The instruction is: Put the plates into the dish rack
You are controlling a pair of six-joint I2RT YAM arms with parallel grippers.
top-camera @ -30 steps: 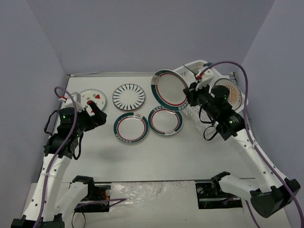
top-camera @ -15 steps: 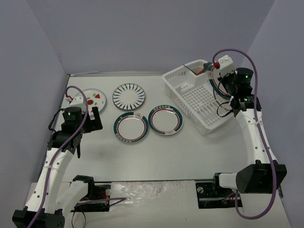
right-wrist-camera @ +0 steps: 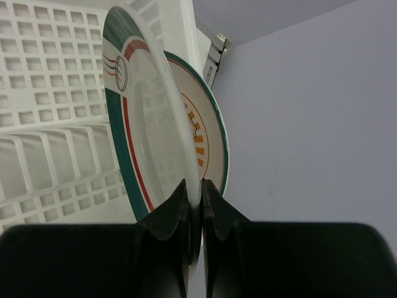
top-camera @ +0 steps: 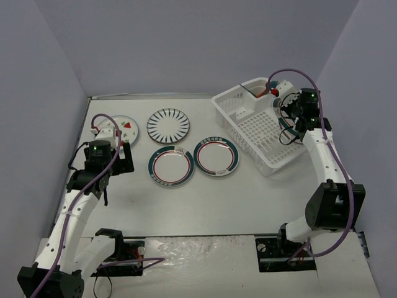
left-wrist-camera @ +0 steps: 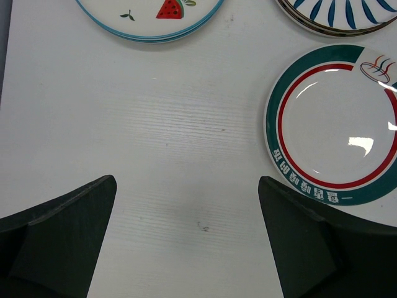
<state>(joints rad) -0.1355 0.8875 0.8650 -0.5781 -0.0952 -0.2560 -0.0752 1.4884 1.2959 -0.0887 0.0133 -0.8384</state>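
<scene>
The right gripper [right-wrist-camera: 193, 186], pinching a green-rimmed plate [right-wrist-camera: 149, 124], has carried it over to the dish rack [top-camera: 254, 133] at upper right, so it's nearly loaded; the left gripper [left-wrist-camera: 187, 186] hangs wide open.

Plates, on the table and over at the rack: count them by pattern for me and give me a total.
Green-and-red rimmed plates: 3, one of them in the right gripper
Black-striped plate: 1
Strawberry plate: 1
Orange sunburst plate: 1
Total: 6
</scene>
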